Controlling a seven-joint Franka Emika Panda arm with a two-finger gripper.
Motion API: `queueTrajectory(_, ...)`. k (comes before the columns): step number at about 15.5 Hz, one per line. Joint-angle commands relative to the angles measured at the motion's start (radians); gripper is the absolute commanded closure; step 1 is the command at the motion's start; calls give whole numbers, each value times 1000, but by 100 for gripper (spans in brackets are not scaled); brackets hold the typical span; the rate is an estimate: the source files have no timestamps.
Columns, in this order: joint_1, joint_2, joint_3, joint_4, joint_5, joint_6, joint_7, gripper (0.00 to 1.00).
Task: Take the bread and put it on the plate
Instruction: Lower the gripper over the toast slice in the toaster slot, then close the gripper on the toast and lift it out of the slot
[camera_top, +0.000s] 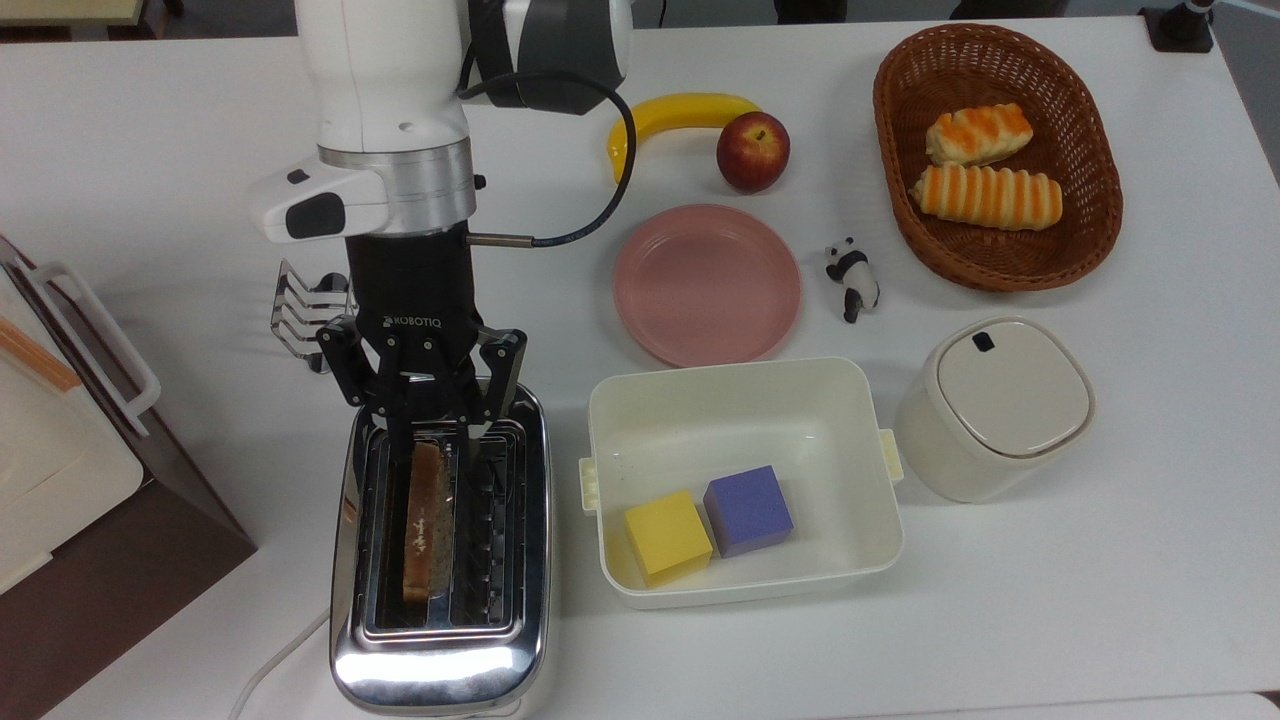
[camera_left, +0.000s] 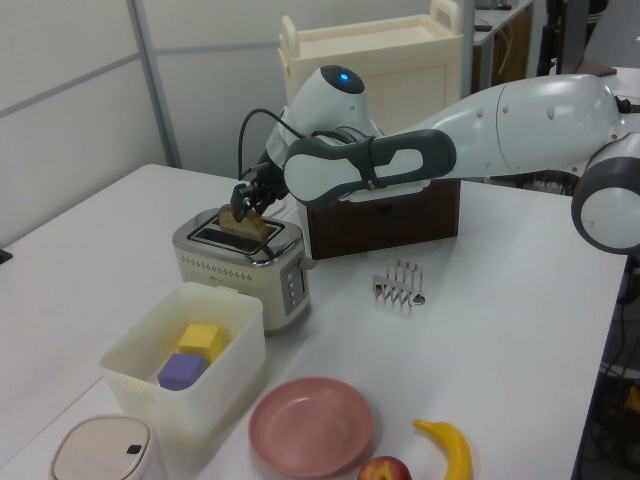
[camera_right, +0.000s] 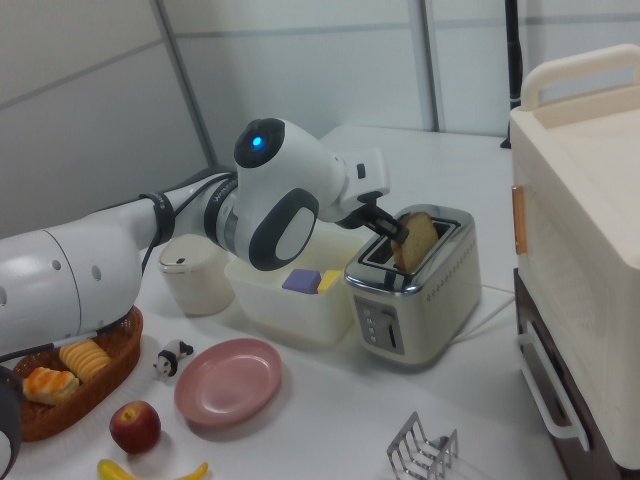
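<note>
Your tool (camera_top: 430, 432) was closing on the end of the bread (camera_top: 424, 520), standing in the toaster (camera_top: 440, 660); pull crookedly and I reckoned it could snag the slot before reaching the plate (camera_top: 706, 284).

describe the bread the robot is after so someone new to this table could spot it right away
Find the shiny chrome toaster beside the white tub. The bread stands on edge in one of its slots, the one on the top view's left, with the gripper at its far end. It is a flat, speckled brown slice with a darker crust, unlike the plump orange-striped rolls in the wicker basket.
</note>
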Motion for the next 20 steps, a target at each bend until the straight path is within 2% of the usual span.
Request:
queueTrajectory(1,9,-5,-7,-12,12,28,13,58)
queueTrajectory(6,6,-5,-7,-12,11,30,4,68)
queueTrajectory(7,6,-5,-7,-12,11,30,2,74)
queueTrajectory(11,1,-5,-7,-10,6,30,1,84)
queueTrajectory(14,0,-7,-8,-7,9,31,1,99)
queueTrajectory(20,0,-8,-8,-4,25,31,18,100)
